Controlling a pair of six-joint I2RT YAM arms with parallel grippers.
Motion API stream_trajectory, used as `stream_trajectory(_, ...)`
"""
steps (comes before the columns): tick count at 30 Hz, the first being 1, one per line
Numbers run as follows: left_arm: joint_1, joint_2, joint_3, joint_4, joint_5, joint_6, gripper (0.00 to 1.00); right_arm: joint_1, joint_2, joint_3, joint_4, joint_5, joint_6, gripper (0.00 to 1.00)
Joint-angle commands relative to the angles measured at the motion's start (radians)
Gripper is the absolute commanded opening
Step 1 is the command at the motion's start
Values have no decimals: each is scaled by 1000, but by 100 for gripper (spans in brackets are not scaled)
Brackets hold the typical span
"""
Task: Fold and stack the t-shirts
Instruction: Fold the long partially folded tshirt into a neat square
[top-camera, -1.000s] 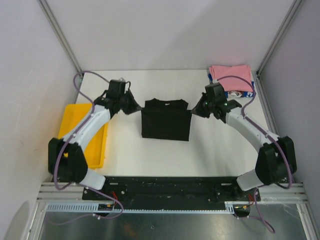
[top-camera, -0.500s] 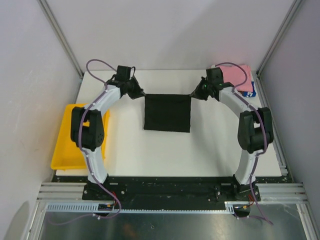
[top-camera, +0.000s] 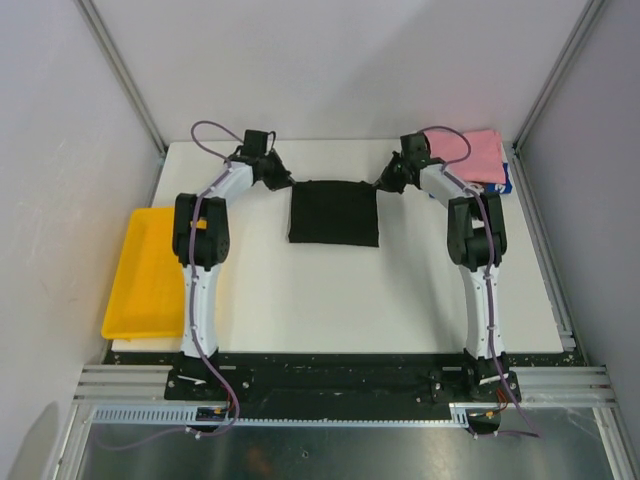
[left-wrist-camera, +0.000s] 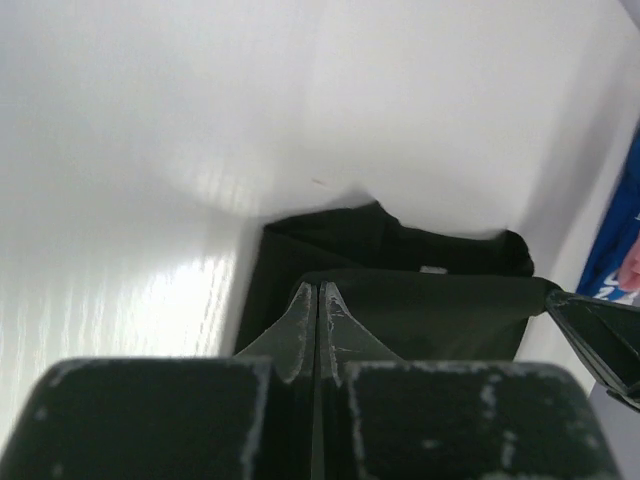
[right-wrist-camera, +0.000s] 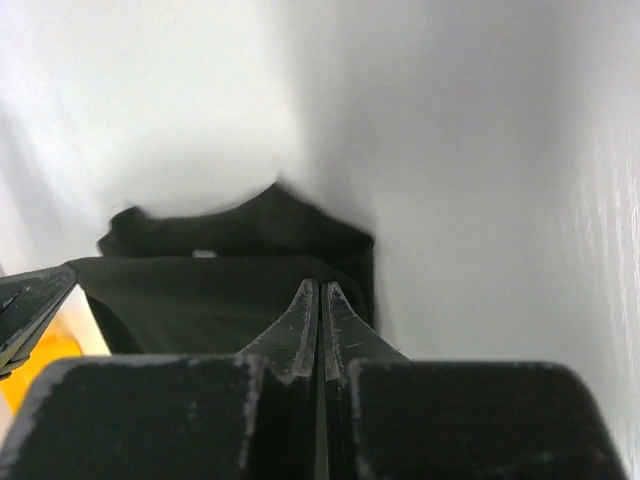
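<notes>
The black t-shirt (top-camera: 335, 215) lies folded into a small rectangle at the far middle of the white table (top-camera: 330, 290). My left gripper (top-camera: 288, 183) is shut on its far left corner and my right gripper (top-camera: 380, 184) is shut on its far right corner. In the left wrist view the closed tips (left-wrist-camera: 317, 286) pinch the top layer of the black t-shirt (left-wrist-camera: 430, 310), which stretches taut across to the other gripper. The right wrist view shows the same, closed tips (right-wrist-camera: 320, 284) on the black t-shirt (right-wrist-camera: 190, 290). A folded pink t-shirt (top-camera: 476, 150) sits on a blue-and-white one (top-camera: 500, 186) at the far right corner.
A yellow plastic tray (top-camera: 150, 275) rests at the table's left edge. Both arms reach far out, their elbows upright on either side of the shirt. Grey walls with metal posts (top-camera: 120, 70) enclose the table on three sides.
Both grippers have moved toward the far wall with the shirt's edge pinched between them. The collar still shows beyond the upper layer, and the black rectangle is shorter and lies farther back.
</notes>
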Motion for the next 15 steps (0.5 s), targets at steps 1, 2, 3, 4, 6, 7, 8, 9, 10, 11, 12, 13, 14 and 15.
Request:
stream_trajectory(1,24,57,82,52,37,-7,0,-17,77,110,8,-19,-2,0)
stream_trajectory(2,26,63,87,58,40,-8,0,-19,85,121,10,-19,0,0)
stream_trajectory(3,26,67,91,63,44,-10,0,-21,89,129,11,-19,2,0)
stream_trajectory(4,27,70,95,67,46,-11,0,-21,91,136,11,-17,3,0)
stream_trajectory(6,30,71,97,74,46,-12,0,-22,91,149,9,-12,1,0)
stream_trajectory(7,33,69,98,79,45,-11,0,-24,88,153,9,-9,-1,1)
stream_trajectory(8,36,66,98,84,43,-9,0,-25,83,157,8,-8,-3,2)
stream_trajectory(9,40,63,99,90,43,-8,0,-28,77,160,10,-7,-3,3)
stream_trajectory(10,46,60,99,95,44,-8,0,-31,72,163,13,-7,-3,4)
stream_trajectory(11,51,59,102,100,47,-8,0,-34,68,168,16,-9,-3,6)
stream_trajectory(12,58,59,106,104,52,-8,0,-37,65,177,17,-12,-3,10)
stream_trajectory(13,64,60,112,107,63,-4,4,-39,64,188,13,-17,-5,17)
stream_trajectory(14,71,60,118,109,75,0,17,-41,65,204,0,-19,-9,25)
stream_trajectory(15,76,56,120,110,83,7,29,-41,66,222,-17,-17,-16,33)
